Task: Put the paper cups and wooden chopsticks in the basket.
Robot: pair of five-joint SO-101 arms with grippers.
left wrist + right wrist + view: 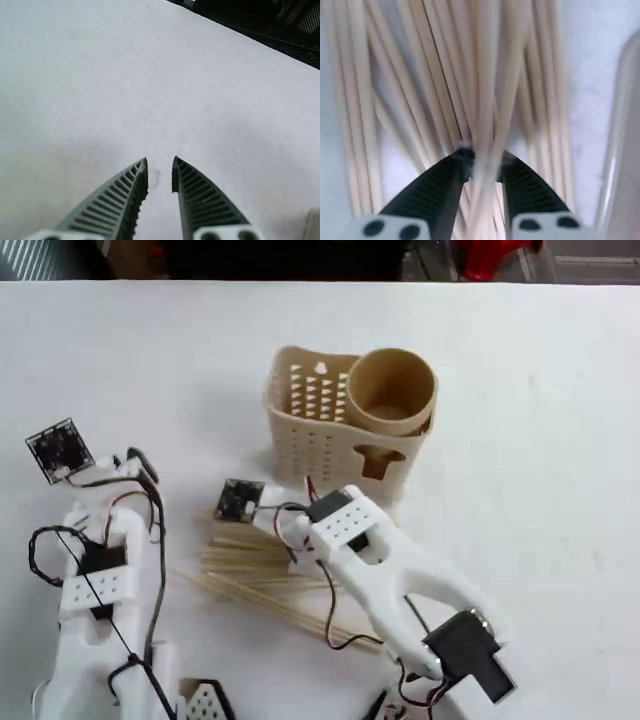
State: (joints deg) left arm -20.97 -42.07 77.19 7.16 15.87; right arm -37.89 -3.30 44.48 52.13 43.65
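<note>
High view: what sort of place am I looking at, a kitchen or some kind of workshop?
Most likely a robotics lab bench, not a kitchen. The left arm and right arm, with bare wires and circuit boards, sit on a white table beside a basket, a paper cup and wooden chopsticks.

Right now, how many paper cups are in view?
1: a paper cup stands upright in the basket. More may be nested inside or under it; I cannot tell.
</note>
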